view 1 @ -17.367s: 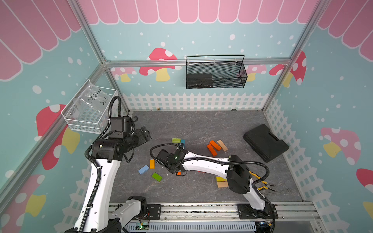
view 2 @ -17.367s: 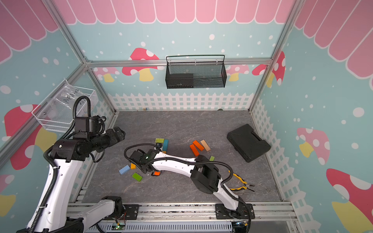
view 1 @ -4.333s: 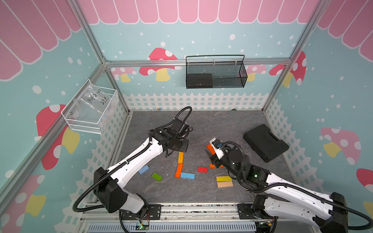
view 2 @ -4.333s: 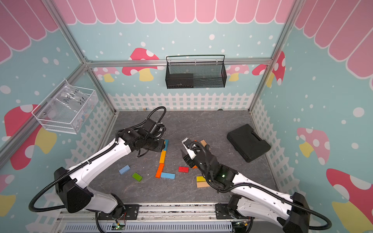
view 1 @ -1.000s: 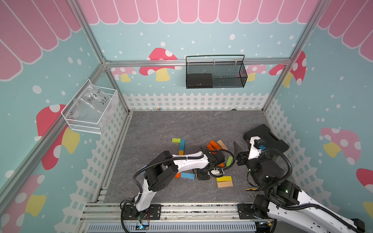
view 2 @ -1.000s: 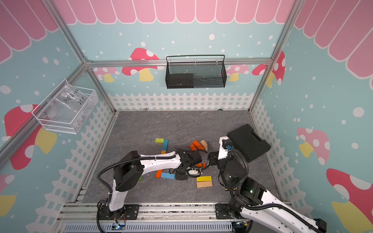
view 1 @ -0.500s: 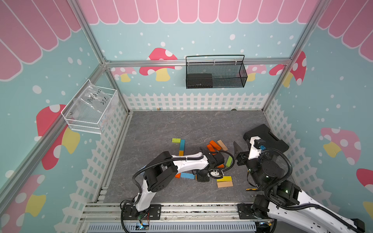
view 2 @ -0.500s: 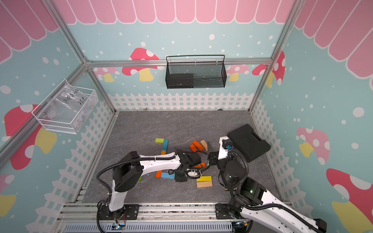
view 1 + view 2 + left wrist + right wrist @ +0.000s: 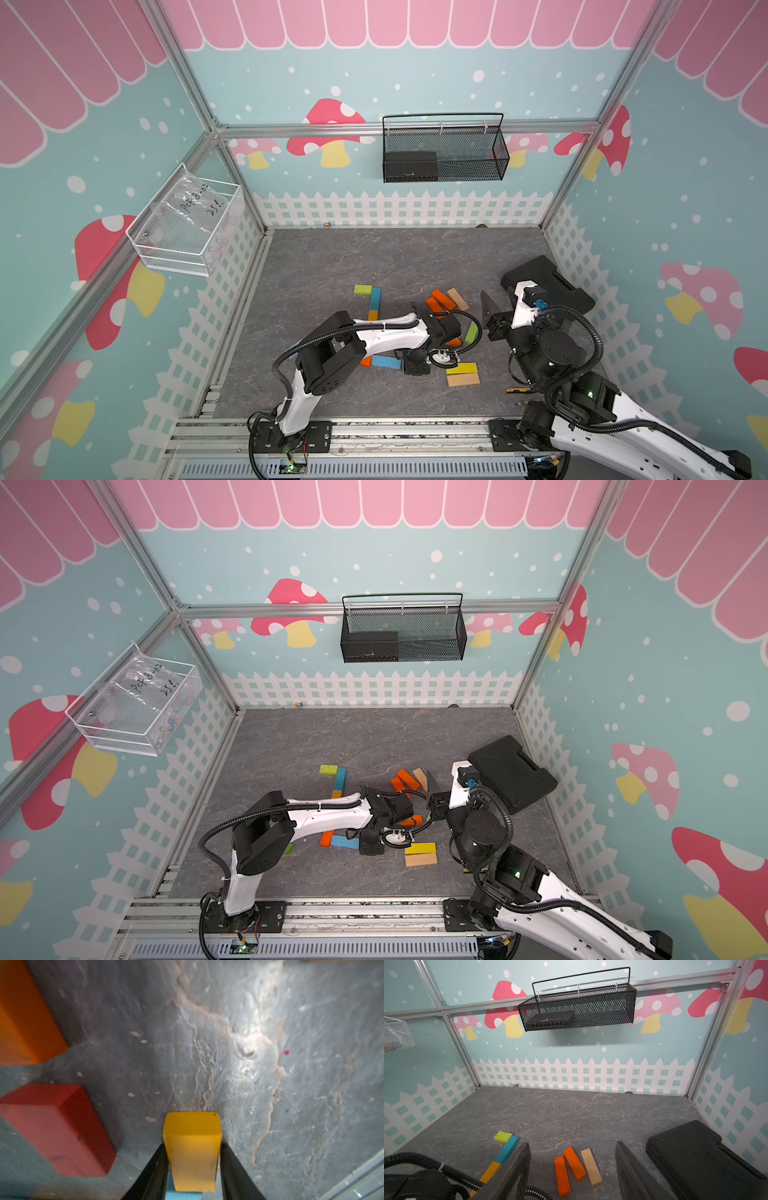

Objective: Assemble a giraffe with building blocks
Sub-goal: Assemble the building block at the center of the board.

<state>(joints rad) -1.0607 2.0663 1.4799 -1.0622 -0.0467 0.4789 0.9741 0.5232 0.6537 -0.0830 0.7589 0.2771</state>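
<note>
Left wrist view | left end effector (image 9: 192, 1145) pinches small yellow wooden brick (image 9: 192, 1126) | we should seat it flush before releasing | right end effector (image 9: 572, 1145) spread.

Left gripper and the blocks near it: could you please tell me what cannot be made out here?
- Left gripper: whether it grips the yellow block is unclear in the left wrist view; in both top views its wrist covers the fingertips.
- Red block, orange block: blurred, cut off by that view's edge.
- Blue block: mostly hidden behind the yellow one.
</note>
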